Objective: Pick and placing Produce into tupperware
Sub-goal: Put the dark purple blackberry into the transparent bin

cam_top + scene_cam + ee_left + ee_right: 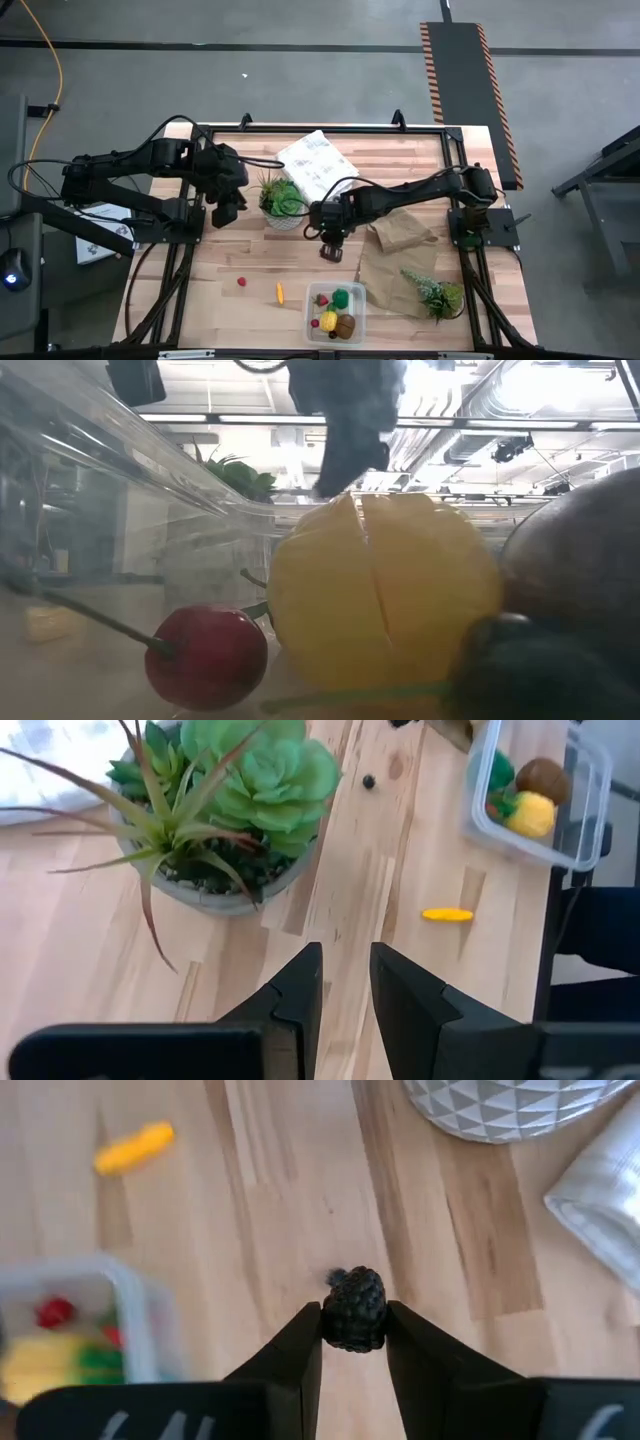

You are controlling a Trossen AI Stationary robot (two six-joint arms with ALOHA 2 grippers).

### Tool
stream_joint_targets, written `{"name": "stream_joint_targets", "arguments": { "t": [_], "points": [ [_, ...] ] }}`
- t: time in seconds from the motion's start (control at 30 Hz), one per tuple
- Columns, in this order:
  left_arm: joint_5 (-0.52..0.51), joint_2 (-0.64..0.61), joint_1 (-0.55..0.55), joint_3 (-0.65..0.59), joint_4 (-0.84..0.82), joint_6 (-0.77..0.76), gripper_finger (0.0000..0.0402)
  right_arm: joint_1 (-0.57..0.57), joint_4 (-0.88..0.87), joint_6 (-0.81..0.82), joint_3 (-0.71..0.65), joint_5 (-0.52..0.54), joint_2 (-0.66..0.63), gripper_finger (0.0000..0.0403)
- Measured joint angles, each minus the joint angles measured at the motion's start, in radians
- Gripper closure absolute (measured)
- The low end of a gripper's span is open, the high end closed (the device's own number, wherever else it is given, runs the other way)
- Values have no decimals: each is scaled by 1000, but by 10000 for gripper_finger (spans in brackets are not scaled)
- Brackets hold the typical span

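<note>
The tupperware [311, 300], a clear box near the table's front edge, holds a yellow lemon [380, 600], a green piece [342, 297], a brown ball [346, 325] and a red berry [208, 657]. On the table to its left lie an orange stick [280, 292] and a red berry [241, 282]. My right gripper [330, 250] hangs above the table beyond the box, shut on a dark berry [353, 1312]. My left gripper [346, 982] hovers left of a potted plant [280, 198], its fingers a little apart with nothing between them. My right gripper pinches the dark berry's two opposite sides [330, 1320] between its two fingertips. The fingers slant steeply down from above. The berry is lifted clear of the table and sticks out past the fingertips.
A folded white cloth [315, 165] lies behind the potted plant. A crumpled brown paper bag [400, 250] lies right of my right gripper, with a second spiky plant [437, 295] at its near end. Bare wood shows between the pot and the box.
</note>
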Motion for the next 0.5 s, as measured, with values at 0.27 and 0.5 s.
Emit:
{"name": "stream_joint_targets", "arguments": {
  "t": [0.27,0.5],
  "points": [
    [0,0,0,0,-14,58,325,28,-6,329,60,2,0,324],
    [0,0,0,0,-18,58,325,111,14,616,71,-1,0,324]
  ]
}}
